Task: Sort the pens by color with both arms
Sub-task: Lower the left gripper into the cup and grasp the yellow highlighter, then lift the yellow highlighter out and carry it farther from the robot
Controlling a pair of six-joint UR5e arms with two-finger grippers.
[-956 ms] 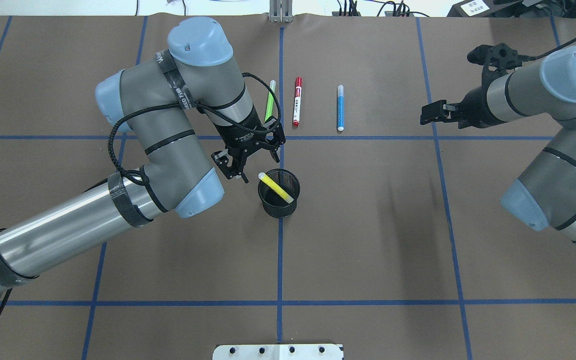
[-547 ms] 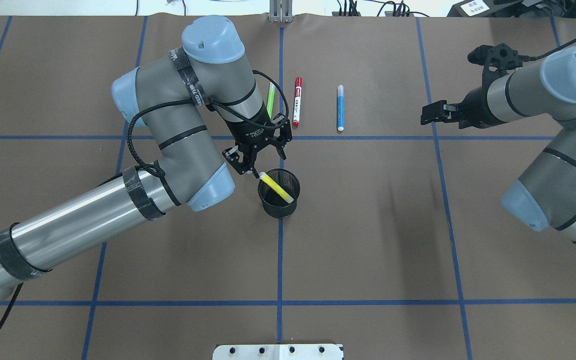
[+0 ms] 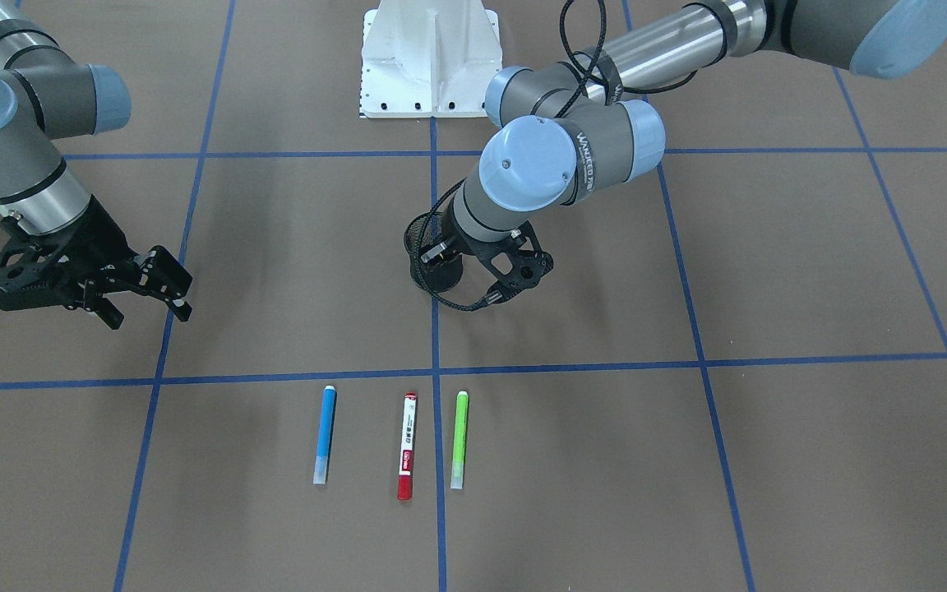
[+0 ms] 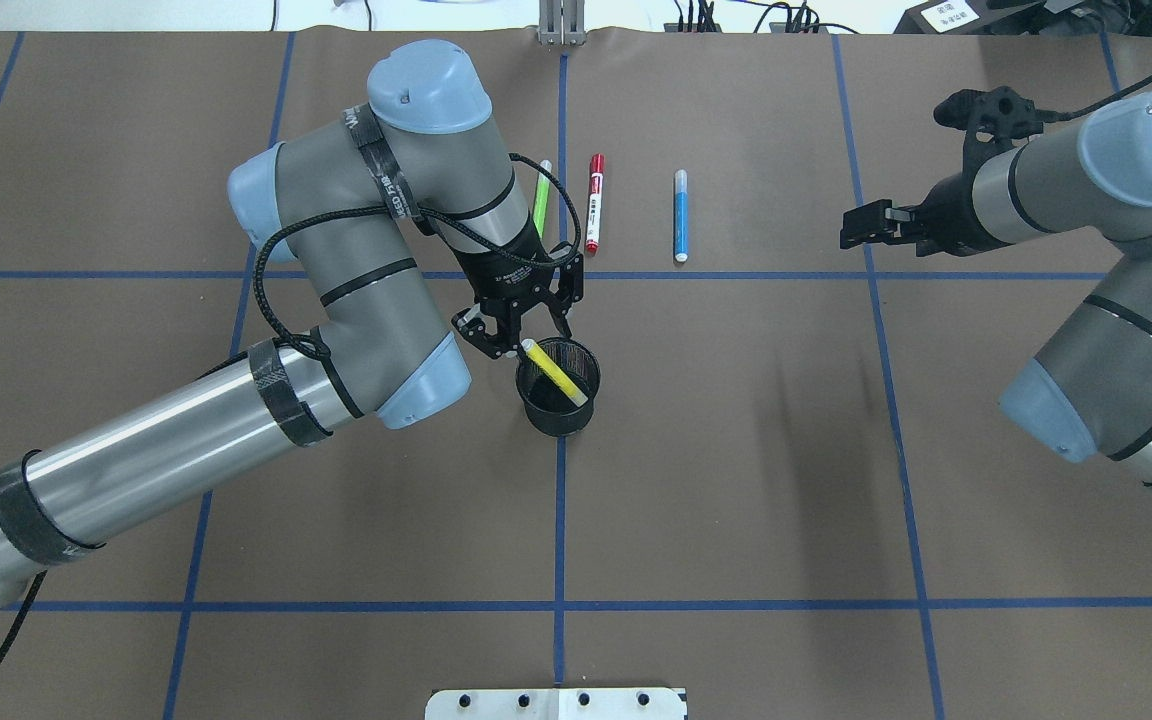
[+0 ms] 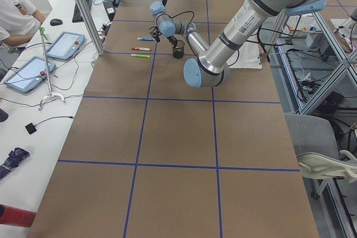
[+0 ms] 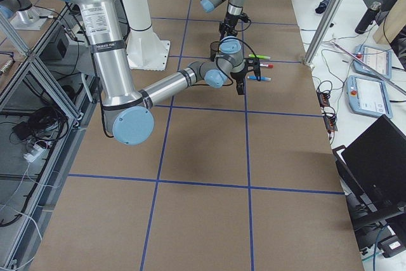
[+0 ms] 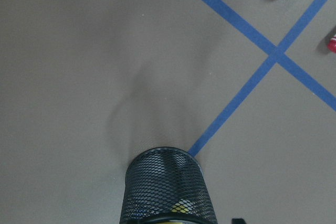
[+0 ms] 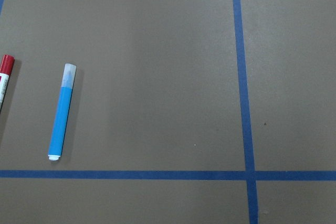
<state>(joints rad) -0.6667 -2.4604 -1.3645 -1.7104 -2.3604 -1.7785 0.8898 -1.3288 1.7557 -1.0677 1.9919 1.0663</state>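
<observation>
The yellow pen [image 4: 553, 372] leans in a black mesh cup [image 4: 558, 412] at mid-table, its top end poking over the rim. My left gripper [image 4: 526, 335] hangs open just above that top end, one finger on each side. The green pen [image 4: 541, 190], the red pen [image 4: 594, 205] with its white barrel and the blue pen [image 4: 680, 215] lie side by side beyond the cup; my left wrist hides part of the green one. My right gripper [image 4: 851, 232] hovers open and holding nothing, off to the right of the blue pen [image 8: 62, 111].
Blue tape lines [image 4: 560, 500] divide the brown table into squares. The white base plate [image 3: 431, 62] sits at the robot's edge. In the exterior left view, tablets [image 5: 65, 44] and a seated person [image 5: 14, 15] are at a side bench.
My left gripper has moved only slightly, staying close to the yellow pen's top end. The right arm and the three lying pens have stayed put.
</observation>
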